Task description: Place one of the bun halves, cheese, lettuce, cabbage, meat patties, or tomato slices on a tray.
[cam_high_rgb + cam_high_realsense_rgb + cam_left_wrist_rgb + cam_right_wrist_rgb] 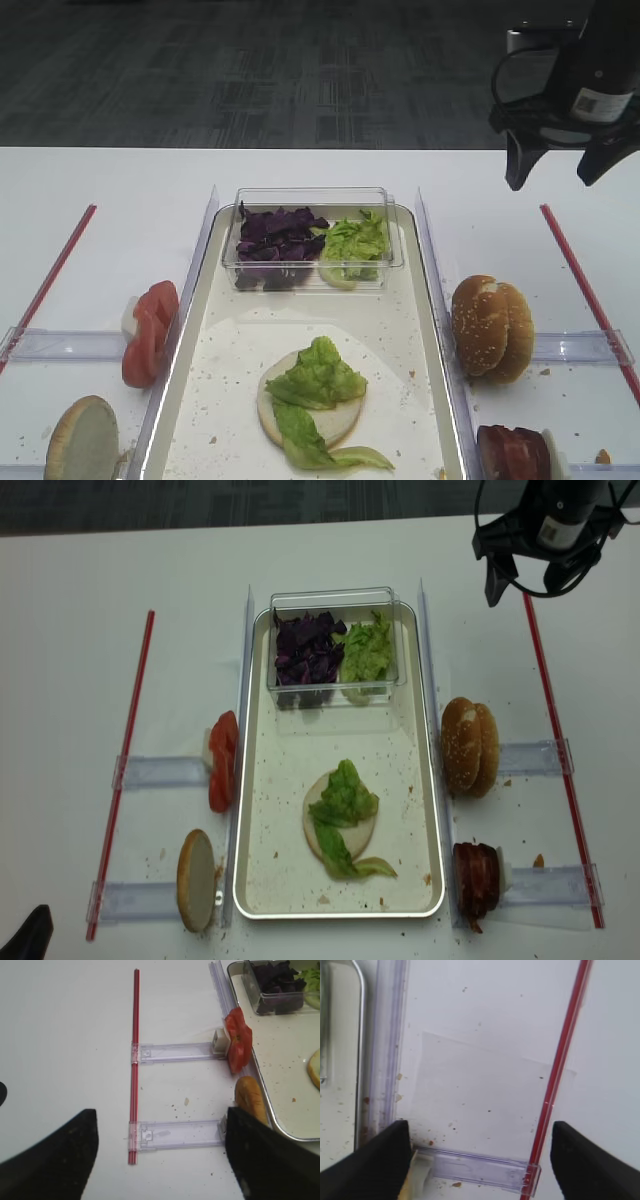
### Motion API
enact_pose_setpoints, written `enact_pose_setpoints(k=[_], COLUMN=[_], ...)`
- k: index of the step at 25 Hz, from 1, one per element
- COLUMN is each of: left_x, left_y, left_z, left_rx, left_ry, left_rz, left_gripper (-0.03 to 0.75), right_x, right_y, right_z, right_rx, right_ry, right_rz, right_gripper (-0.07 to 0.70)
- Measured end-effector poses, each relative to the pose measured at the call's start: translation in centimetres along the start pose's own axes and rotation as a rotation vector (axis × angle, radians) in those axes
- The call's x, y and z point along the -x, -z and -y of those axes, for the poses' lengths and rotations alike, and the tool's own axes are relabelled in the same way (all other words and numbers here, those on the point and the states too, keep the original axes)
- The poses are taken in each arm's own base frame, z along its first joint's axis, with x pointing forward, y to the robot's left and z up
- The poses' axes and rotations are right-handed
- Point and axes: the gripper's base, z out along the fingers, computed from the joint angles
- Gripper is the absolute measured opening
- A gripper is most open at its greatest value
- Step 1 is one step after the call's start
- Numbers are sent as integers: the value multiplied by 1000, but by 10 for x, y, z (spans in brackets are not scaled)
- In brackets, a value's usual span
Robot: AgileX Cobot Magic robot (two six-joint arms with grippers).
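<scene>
I am looking at the tray (430, 330) at the middle of the surface (110, 190). One flat bun round is lying on it with lettuce (316, 378) draped over the top; a clear tub (312, 200) at the tray's far end is holding the purple cabbage (277, 236) beside more green leaf.

The right end effector (560, 165) is hovering high above the surface's far right corner, jaws spread wide and carrying nothing. The left end effector (160, 1155) is showing as two dark fingers in its wrist view, spread apart with nothing between them.

Candidates outside the tray: tomato slices (148, 330) on edge just left of the tray rim, meat patties (512, 452) on edge at the near right, sesame bun halves (492, 327) on edge to the right, one more bun half (82, 438) at the near left.

I am judging the sesame buns light, soft and easily crushed; I would be pinching across the outermost half's thickness, gently. Tomato looks wet, slippery and prone to tearing. Patties look firmer, possibly greasy. Lettuce and cabbage are feather-light and loose, likely to shed bits.

Writing: a small white label on the right arm's wrist is visible but too small to read. No brands showing elsewhere.
</scene>
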Motion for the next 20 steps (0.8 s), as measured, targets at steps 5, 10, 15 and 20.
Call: enact_pose_setpoints(k=[5,10,15,20], left_x=[0,0,0,0], left_y=[0,0,0,0], left_z=[0,-1,0,0], left_rx=[0,6,0,0], left_ry=[0,-2,0,0], left_rz=[0,0,0,0], left_gripper=[490,490,490,490], right_x=[-1,-1,-8,-26], right_y=[1,1,-7,-9], right_z=[11,12,12,11], right_rx=[-52,-64,-59,-51], right_ry=[3,7,3,-2], right_rz=[-3,-5,-43,-81], right_gripper=[589,577,573,573])
